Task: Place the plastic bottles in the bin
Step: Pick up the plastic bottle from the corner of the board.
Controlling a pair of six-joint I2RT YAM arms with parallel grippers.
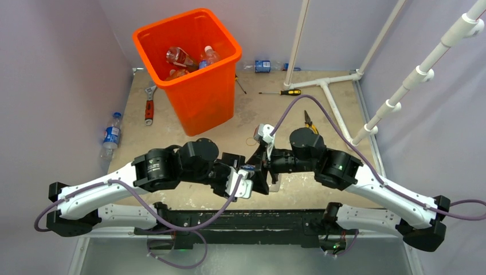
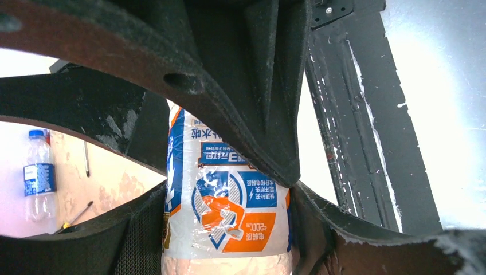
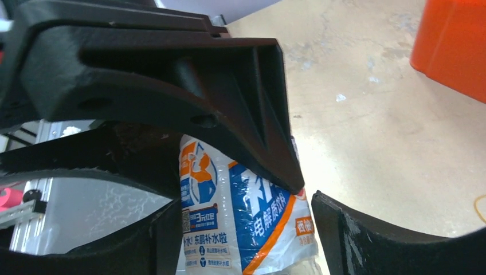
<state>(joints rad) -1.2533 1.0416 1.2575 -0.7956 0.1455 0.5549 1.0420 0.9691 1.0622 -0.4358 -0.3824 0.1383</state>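
Left gripper (image 2: 226, 232) clamps bottle (image 2: 229, 189) at near edge of worktop (image 1: 252, 114); right gripper (image 3: 246, 229) brackets it, grip unclear. Likely handover: one must release, then carry to bin (image 1: 203, 103).

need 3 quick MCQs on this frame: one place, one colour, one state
1. Relative to the bin, the wrench lies:
A) right
B) left
C) inside

2. Label on the far-left bottle:
A) blue
B) green
C) yellow

3. The left tool is:
A) empty, wide open
B) closed on the orange-labelled bottle
C) out of view

Answers:
1 B: the top view shows it beside the bin's left wall.
2 A: its band is blue.
3 B: the left wrist view shows the bottle clamped.
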